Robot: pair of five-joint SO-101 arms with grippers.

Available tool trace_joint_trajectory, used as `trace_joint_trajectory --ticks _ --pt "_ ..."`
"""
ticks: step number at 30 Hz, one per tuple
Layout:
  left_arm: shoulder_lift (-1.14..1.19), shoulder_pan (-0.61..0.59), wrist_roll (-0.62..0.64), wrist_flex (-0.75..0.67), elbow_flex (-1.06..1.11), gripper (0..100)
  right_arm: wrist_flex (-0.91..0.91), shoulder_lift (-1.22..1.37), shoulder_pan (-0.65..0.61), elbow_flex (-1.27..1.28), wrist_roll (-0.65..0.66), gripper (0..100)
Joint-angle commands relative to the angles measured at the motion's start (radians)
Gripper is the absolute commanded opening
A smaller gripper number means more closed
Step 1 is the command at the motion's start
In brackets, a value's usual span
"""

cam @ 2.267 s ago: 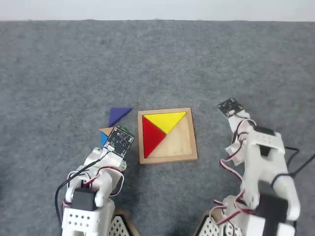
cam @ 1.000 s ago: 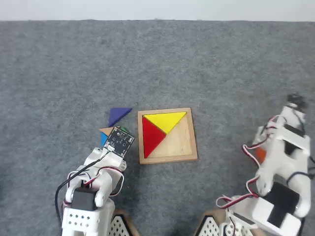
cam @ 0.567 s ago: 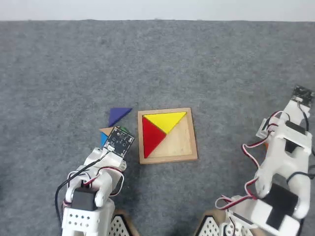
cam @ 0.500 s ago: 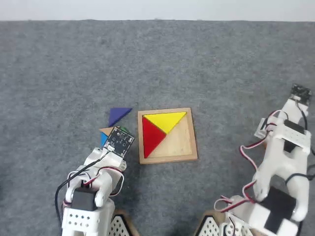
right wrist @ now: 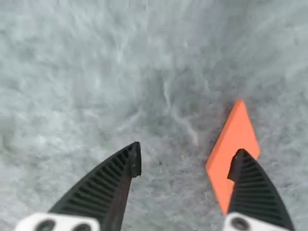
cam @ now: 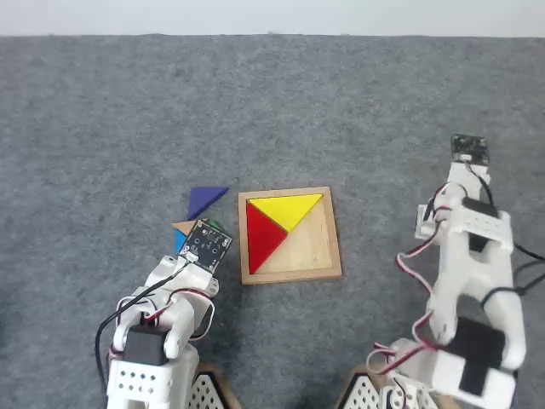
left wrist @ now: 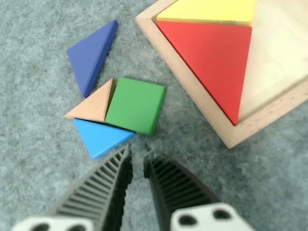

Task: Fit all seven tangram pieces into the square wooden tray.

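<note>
1. The square wooden tray [cam: 289, 273] lies flat at the middle of the grey felt desk [cam: 341, 102].
2. It holds two pieces. A large yellow triangle [cam: 285, 209] lies along the far rim, and a large red triangle [cam: 262, 232] lies along the rim on the left arm's side. The two meet on a slanted edge, and the rest of the tray floor is bare wood.
3. Four pieces lie loose on the desk just beside the tray, on the left arm's side. A green square [left wrist: 135, 106], a small tan triangle [left wrist: 94, 105] and a light blue triangle [left wrist: 101, 137] touch one another in a cluster. A dark blue triangle [left wrist: 91, 55] lies a little beyond them.
4. An orange parallelogram [right wrist: 232, 149] lies flat on the desk under the right arm, well apart from the tray.
5. The left arm [cam: 162, 315] is bent low beside the tray. Its left hand [left wrist: 137, 166] points down at the desk just short of the light blue triangle, with its fingers drawn almost together and gripping nothing.
6. The right arm [cam: 468, 256] stretches forward, well off to the tray's other side. Its right hand [right wrist: 185, 161] is spread wide above the felt and holds nothing. One fingertip is over the edge of the orange parallelogram, the other over bare felt.
</note>
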Motion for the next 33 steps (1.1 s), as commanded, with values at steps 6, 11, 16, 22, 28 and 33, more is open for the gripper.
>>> trace_joint_trajectory --ticks 6,11,16,22,28,33 --pt "-0.005 0.0 0.003 0.005 -0.008 4 0.088 -0.025 0.056 -0.034 0.018 27.8" --pt "-0.005 0.0 0.003 0.005 -0.008 4 0.001 -0.07 0.047 0.064 0.002 27.8" --pt "-0.005 0.0 0.003 0.005 -0.008 4 0.002 -0.025 -0.045 0.063 0.009 27.8" --pt "-0.005 0.0 0.003 0.005 -0.008 4 -0.001 -0.024 -0.03 0.06 0.046 27.8" --pt "-0.005 0.0 0.003 0.005 -0.008 4 -0.05 -0.111 0.102 0.046 -0.052 27.7" --pt "-0.005 0.0 0.003 0.005 -0.008 4 -0.061 -0.111 0.139 0.037 -0.057 27.7"
